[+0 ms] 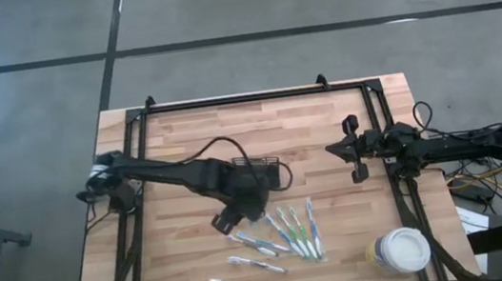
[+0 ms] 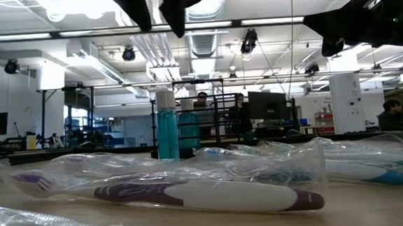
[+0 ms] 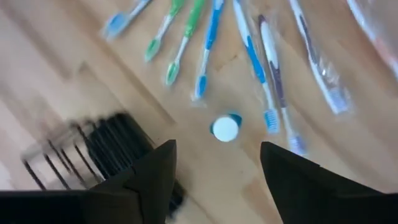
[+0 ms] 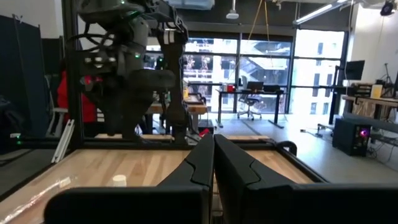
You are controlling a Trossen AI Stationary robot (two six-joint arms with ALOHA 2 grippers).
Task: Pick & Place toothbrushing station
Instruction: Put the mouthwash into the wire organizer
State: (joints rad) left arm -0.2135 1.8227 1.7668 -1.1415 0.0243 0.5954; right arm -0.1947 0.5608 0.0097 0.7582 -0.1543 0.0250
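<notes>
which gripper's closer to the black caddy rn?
Left. The left gripper hangs open right beside the caddy, just in front of it over the toothbrushes. The right gripper is shut, off toward the table's right edge.

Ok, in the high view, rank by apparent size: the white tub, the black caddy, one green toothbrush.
1. White tub, the broadest footprint.
2. Black caddy, though the left arm covers part of it, so its rank against the tub is unsure.
3. Green toothbrush, long but thin.

Caddy blurred; partly behind end effector
</notes>
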